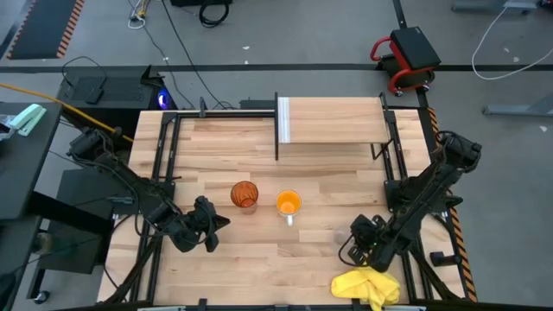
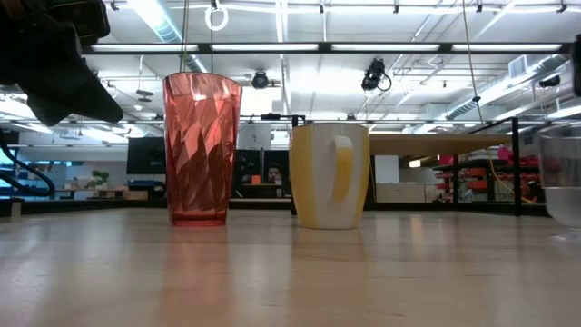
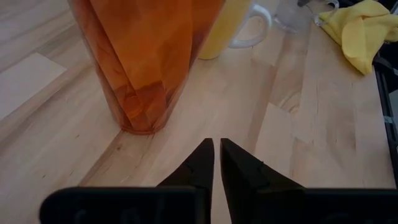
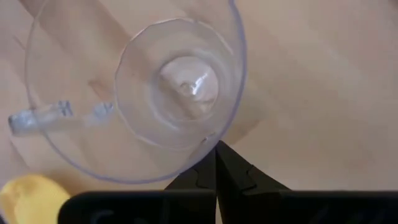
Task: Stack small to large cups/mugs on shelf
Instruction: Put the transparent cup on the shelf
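Note:
The tall amber-orange tumbler [image 1: 244,194] [image 2: 201,150] and the orange mug [image 1: 289,204] [image 2: 329,175] with its pale handle stand upright, side by side, on their bases at mid-table. The small clear glass cup [image 4: 134,87] [image 2: 563,174] stands toward the table's right. The shelf [image 1: 333,121] at the far edge carries nothing. My left gripper [image 1: 218,220] [image 3: 216,146] is shut and hangs in the air just left of the tumbler's upper half, a little apart from it. My right gripper [image 1: 356,235] [image 4: 216,148] is shut above the glass cup, its tips at the rim. My right gripper comes at the glass cup from above, its shut fingertips [image 4: 219,155] meeting the outline of the rim [image 4: 208,138] on the side away from the cup's handle [image 4: 43,118]. I cannot tell whether they touch the glass.
A yellow cloth [image 1: 367,287] [image 3: 364,31] lies crumpled at the near right corner, close to my right arm. Black frame rails [image 1: 164,173] run along both sides of the tabletop. Bare wood lies between the cups and the shelf.

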`<state>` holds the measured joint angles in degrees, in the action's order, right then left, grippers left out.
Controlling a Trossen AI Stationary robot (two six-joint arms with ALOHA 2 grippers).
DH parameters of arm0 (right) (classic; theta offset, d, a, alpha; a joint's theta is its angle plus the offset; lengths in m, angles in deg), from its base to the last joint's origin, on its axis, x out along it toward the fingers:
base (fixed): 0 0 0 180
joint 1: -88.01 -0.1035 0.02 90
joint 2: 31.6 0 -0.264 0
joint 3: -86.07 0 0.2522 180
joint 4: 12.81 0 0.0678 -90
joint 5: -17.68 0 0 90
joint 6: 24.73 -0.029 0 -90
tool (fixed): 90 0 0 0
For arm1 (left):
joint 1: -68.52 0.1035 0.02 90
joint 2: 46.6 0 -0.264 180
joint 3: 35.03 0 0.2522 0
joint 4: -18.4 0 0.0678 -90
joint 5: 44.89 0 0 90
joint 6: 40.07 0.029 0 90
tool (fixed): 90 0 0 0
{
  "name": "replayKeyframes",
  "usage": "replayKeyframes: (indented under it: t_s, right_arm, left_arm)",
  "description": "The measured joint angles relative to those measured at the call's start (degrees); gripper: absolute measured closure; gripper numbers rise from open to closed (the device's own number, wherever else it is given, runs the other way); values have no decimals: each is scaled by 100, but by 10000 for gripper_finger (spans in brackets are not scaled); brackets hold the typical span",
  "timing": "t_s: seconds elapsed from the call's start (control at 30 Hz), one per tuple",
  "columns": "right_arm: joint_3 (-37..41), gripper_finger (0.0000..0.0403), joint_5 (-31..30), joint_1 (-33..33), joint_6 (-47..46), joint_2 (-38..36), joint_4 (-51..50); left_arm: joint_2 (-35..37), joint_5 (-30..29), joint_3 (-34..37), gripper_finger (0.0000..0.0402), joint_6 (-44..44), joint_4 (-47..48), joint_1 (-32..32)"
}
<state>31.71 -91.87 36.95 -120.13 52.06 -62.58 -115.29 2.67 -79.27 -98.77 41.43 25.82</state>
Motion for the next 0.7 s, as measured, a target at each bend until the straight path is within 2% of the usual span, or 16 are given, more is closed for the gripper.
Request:
replayKeyframes:
  t_s: [0.2,0.47,0.7]
  right_arm:
    - [0,402,-69,451,631,0,75]
    - [0,402,-142,961,1679,0,657]
    - [0,402,-142,1181,2482,11,1210]
  left_arm:
    - [0,-44,0,375,87,0,0]
    - [0,-146,0,370,86,-9,0]
    - [-266,-155,2,361,150,-458,2]
